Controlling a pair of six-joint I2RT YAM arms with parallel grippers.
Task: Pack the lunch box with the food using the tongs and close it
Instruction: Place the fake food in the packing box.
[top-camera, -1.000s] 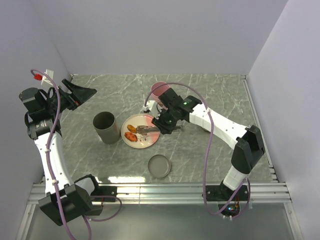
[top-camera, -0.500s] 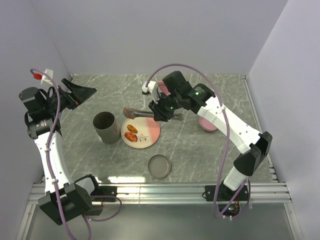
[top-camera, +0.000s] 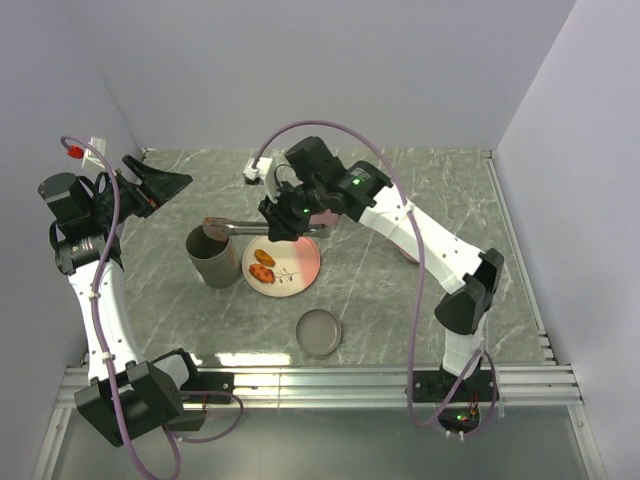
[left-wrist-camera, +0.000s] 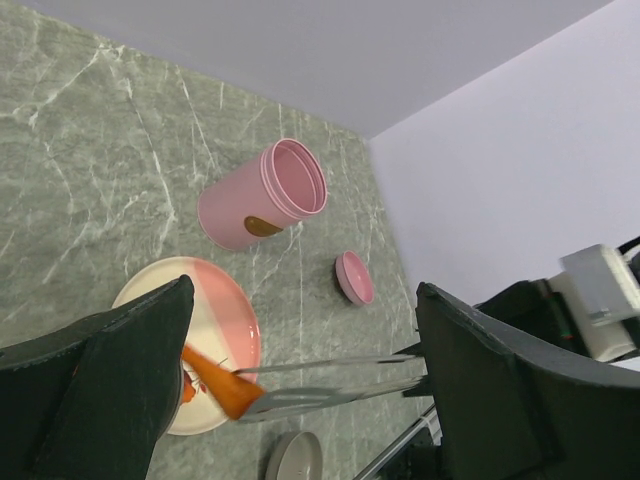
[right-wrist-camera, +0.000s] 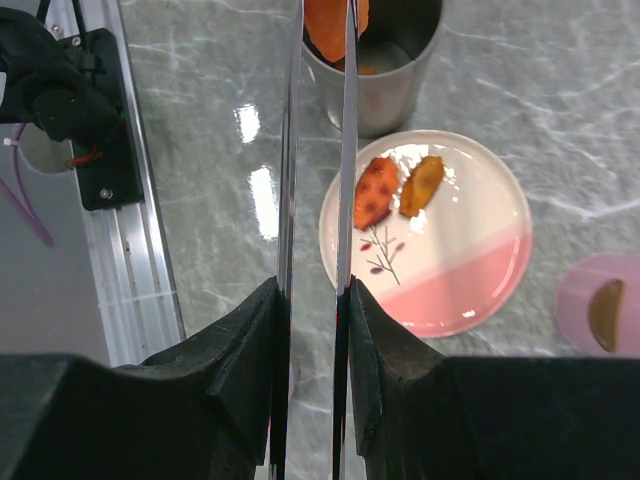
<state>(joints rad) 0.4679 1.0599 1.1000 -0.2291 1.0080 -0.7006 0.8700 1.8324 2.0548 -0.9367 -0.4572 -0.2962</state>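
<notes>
So the right hand (top-camera: 283, 217) is reaching across to the left side and is clamped on the tongs (top-camera: 240, 226), squeezing the two slim arms close together. The tongs stick out leftward, and their tips pinch one orange-brown chunk (right-wrist-camera: 335, 25) right over the open mouth of the gray container (top-camera: 212, 257), which stands upright on the marble surface (top-camera: 420, 185). From the right wrist view it looks like there's already a bit of orange inside that container, though I can't tell what exactly. Just to the right of the container is the pink-and-cream plate (top-camera: 300, 262) with two more orange-brown pieces (top-camera: 262, 264) lying side by side on its left part. A round gray lid (top-camera: 319, 331) lies flat nearer the arm bases, apart from the plate. The left wrist view also catches a pink cylinder container (left-wrist-camera: 262, 195) standing upright behind the plate and a small pink lid (left-wrist-camera: 355, 277) off to the right. The left hand (top-camera: 160, 188) is up at the far left, fingers spread wide and gripping nothing.
</notes>
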